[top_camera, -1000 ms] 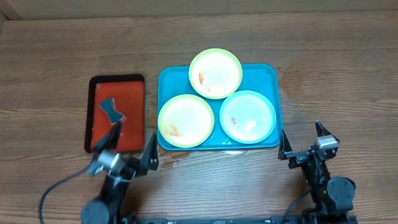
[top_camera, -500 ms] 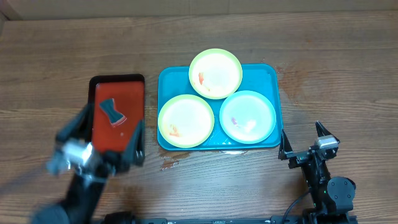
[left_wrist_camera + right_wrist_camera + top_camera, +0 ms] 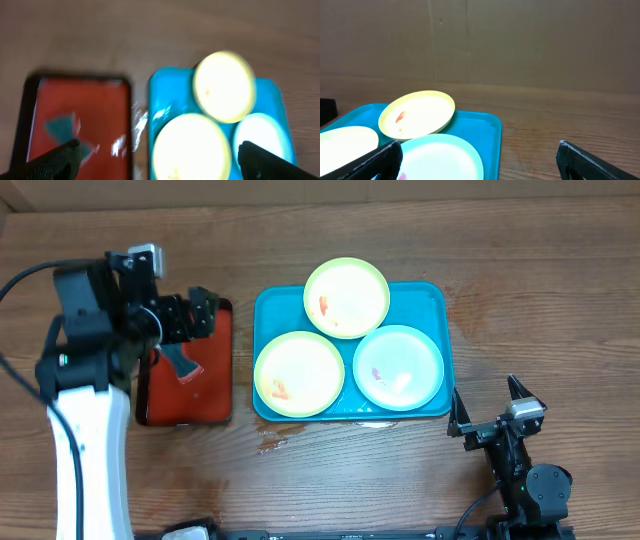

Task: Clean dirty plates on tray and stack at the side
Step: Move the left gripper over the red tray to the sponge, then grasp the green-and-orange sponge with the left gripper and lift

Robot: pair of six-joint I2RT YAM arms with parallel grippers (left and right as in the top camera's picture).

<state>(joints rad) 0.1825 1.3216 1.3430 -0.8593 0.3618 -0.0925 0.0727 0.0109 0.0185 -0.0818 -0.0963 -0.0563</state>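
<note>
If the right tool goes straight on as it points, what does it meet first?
Hard to say: the light blue plate by the tray rim is low ahead of the open right tool, but height is unclear, it may pass above.

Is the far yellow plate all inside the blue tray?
Partly out: the yellow-green plate sticks past the far rim of the turquoise tray.

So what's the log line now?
left hand open near red rectangular tray; right hand open; three smeared round plastic plates on turquoise tray
</note>
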